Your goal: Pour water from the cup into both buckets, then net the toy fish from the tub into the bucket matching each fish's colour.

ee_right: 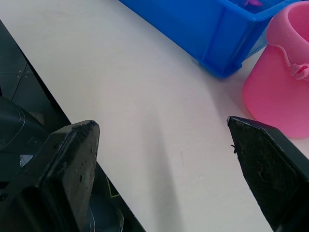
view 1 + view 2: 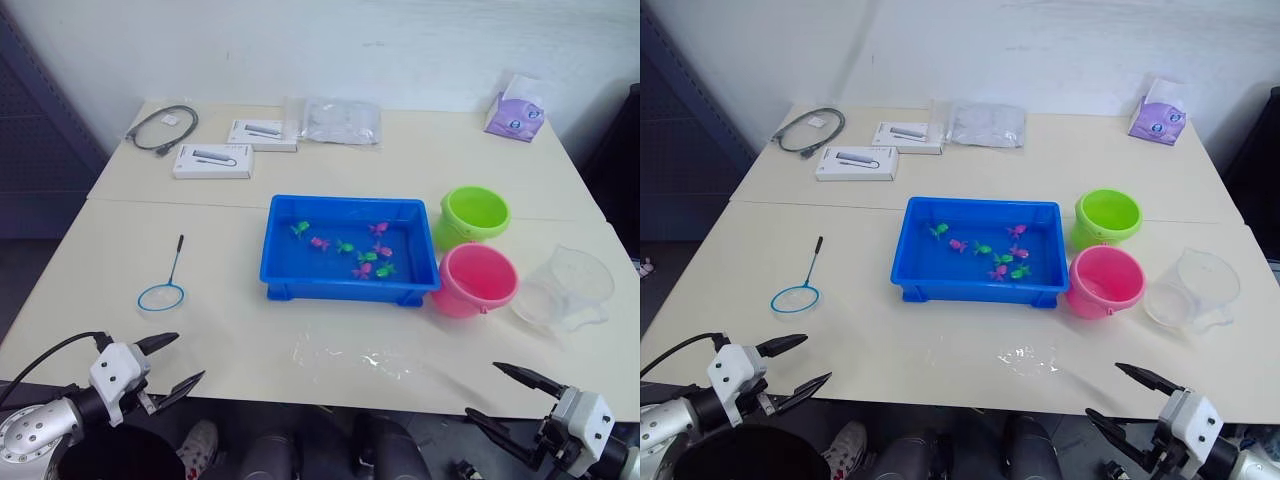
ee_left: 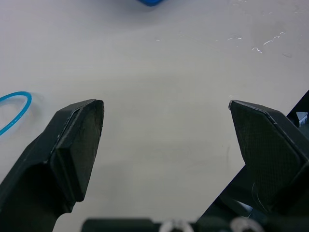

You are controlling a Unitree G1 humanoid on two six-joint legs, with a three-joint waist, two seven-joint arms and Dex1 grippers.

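Both grippers gape empty at the table's near edge.
Clear plastic measuring cup (image 2: 565, 290) sits above the right gripper (image 2: 505, 393); blue-rimmed hoop net (image 2: 162, 295) above the left gripper (image 2: 180, 362).

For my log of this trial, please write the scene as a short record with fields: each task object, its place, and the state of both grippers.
cup: clear plastic measuring cup, table's right side, beside the pink bucket
buckets: lime green plastic bucket behind pink plastic bucket, both right of the tub
tub: shallow blue plastic tray, table centre
fish: small green and pink toy fish in the tub
net: blue-rimmed hoop net, flat on the table, left of the tub
left gripper: open, holding nothing
right gripper: open, holding nothing
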